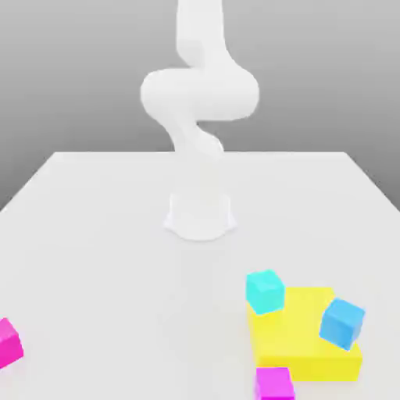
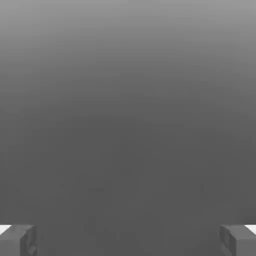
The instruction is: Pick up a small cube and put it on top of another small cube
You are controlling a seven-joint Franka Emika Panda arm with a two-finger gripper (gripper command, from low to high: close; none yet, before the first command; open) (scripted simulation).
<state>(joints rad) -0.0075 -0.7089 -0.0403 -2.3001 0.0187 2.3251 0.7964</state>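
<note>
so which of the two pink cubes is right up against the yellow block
The pink cube at the yellow block's near edge; the other pink cube sits far off at the exterior view's left.

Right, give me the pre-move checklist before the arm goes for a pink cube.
1. Claw open: ok, its fingertips sit wide apart in the hand view with nothing between them.
2. Small magenta-pink plain cube at the exterior view's left edge free to grasp: ok, it stands alone on the white table.
3. Second small magenta-pink cube has a bare top: ok, nothing rests on it.
4. Room around that second cube: not ok, it sits right by the large flat yellow block.
5. Small cyan cube and small blue cube out of the way: cannot tell, both sit on the yellow block close by.
</note>
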